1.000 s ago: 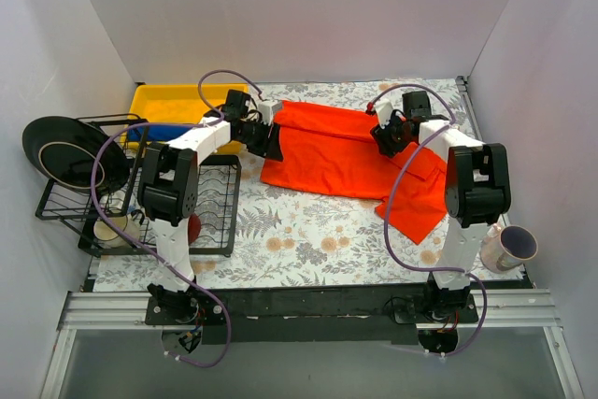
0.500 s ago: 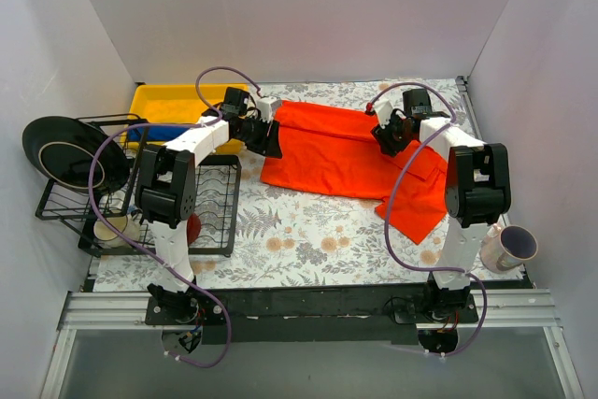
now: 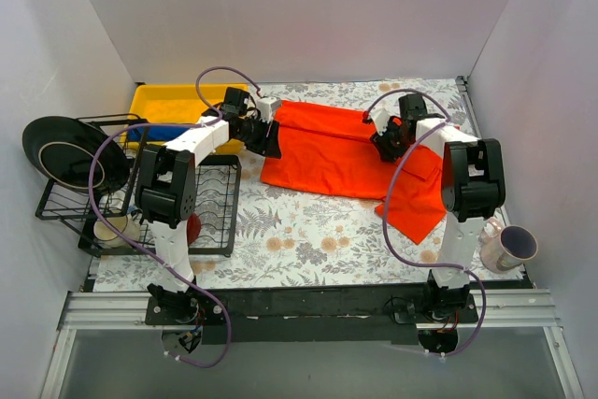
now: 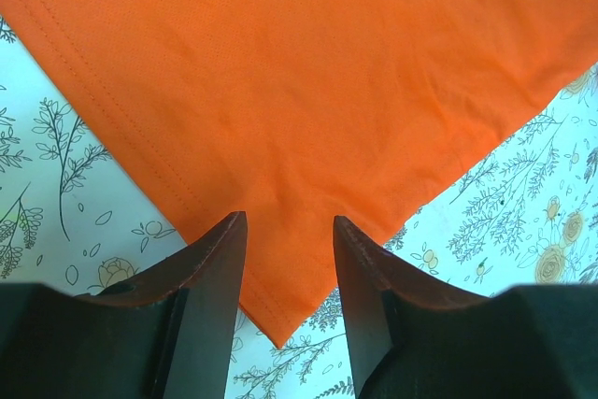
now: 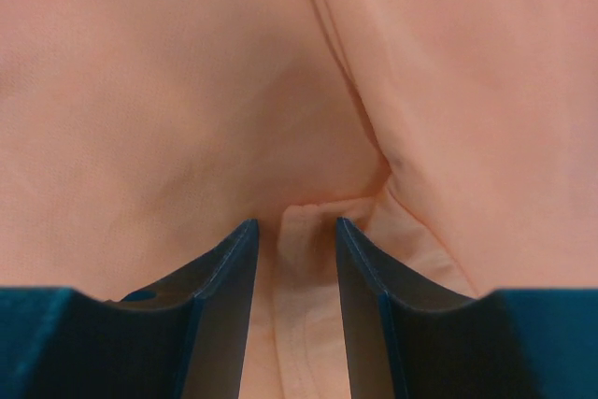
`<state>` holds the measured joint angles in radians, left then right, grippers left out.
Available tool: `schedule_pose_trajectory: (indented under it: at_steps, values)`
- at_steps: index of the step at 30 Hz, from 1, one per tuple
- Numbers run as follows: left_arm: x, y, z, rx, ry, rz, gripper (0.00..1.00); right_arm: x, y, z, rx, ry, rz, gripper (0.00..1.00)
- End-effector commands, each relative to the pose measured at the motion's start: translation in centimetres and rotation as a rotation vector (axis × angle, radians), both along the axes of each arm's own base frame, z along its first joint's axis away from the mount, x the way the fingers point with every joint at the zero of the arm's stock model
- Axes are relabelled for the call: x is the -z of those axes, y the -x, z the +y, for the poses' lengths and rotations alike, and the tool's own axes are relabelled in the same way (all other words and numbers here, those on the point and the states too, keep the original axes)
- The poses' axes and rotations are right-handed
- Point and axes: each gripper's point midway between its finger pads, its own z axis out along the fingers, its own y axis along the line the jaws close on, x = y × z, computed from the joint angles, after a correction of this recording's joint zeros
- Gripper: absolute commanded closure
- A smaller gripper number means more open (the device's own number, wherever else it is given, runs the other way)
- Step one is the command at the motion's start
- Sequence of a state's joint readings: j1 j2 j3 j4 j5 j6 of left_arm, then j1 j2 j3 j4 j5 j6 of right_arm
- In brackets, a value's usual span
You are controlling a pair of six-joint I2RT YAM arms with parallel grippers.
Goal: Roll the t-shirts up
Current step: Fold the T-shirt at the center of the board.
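The orange-red t-shirt (image 3: 336,151) lies spread on the floral table, with one part trailing toward the front right (image 3: 416,207). My left gripper (image 3: 272,140) is open at the shirt's left edge. In the left wrist view the gripper (image 4: 288,231) straddles the shirt's hemmed corner (image 4: 280,324), which lies flat on the table. My right gripper (image 3: 383,145) is open low over the shirt's right part. In the right wrist view it (image 5: 296,231) has a raised fold of the cloth (image 5: 308,221) between its jaws. The royal blue t-shirt (image 3: 149,131) lies in the yellow bin.
The yellow bin (image 3: 177,100) stands at the back left. A black wire dish rack (image 3: 210,212) with a black plate (image 3: 65,151) and a cup (image 3: 110,229) fills the left side. A red bowl (image 3: 193,228) shows by the left arm. A mug (image 3: 509,248) stands front right.
My left gripper has stayed at the shirt's left corner. My right arm has shifted a little to the left over the cloth. The shirt has not visibly moved.
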<state>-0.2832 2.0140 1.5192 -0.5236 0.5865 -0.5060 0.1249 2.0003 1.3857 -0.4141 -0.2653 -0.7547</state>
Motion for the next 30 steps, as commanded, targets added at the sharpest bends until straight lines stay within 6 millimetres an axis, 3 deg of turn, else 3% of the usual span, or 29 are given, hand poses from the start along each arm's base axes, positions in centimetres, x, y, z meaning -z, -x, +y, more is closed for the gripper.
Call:
schedule_pose_trajectory:
  at_steps: [1, 11, 19, 23, 26, 30]
  values:
    - [-1.8, -0.3, 0.2, 0.003, 0.002, -0.049, 0.58, -0.7, -0.8, 0.1, -0.022, 0.013, -0.014, 0.55]
    - [-1.4, -0.5, 0.3, 0.002, -0.006, -0.05, 0.58, -2.1, -1.3, 0.3, -0.016, 0.005, -0.03, 0.81]
    - [-1.2, -0.7, 0.1, 0.006, -0.004, -0.046, 0.57, -4.1, 0.5, 1.9, -0.025, -0.101, 0.006, 0.87]
    - [-1.0, -0.9, 0.1, 0.006, 0.0, -0.041, 0.57, -3.3, 1.8, 2.3, -0.042, -0.123, 0.054, 0.84]
    - [-1.2, -1.1, -0.1, 0.008, 0.003, -0.044, 0.56, -2.7, 2.1, 2.0, -0.023, -0.107, 0.084, 0.64]
    - [-1.5, -1.4, -0.1, 0.005, 0.002, -0.053, 0.55, -4.2, 1.5, 1.8, 0.01, -0.127, 0.075, 0.55]
